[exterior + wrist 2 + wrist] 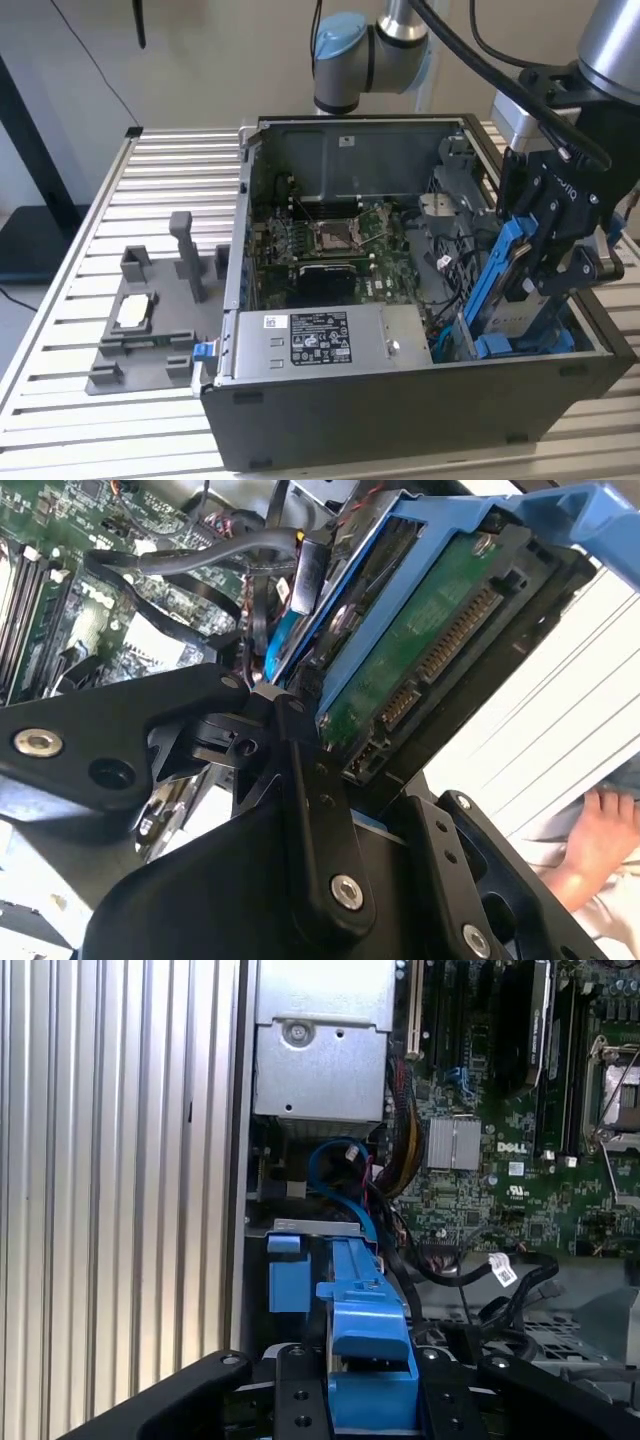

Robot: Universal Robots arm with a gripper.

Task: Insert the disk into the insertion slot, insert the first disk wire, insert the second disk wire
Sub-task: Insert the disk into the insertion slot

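The end effector (540, 262) gripped the disk (420, 660), tilted over the insertion slot (300, 1226); lowered so skewed, it could jam on the slot's edge, or pinch the blue cable (345, 1175) nearby.

The disk (420, 670) has a glossy blue plastic frame and a green circuit board. The end effector (545, 275) is matt black. The table (170, 170) is ribbed pale metal; the computer case (400, 410) matt dark grey.
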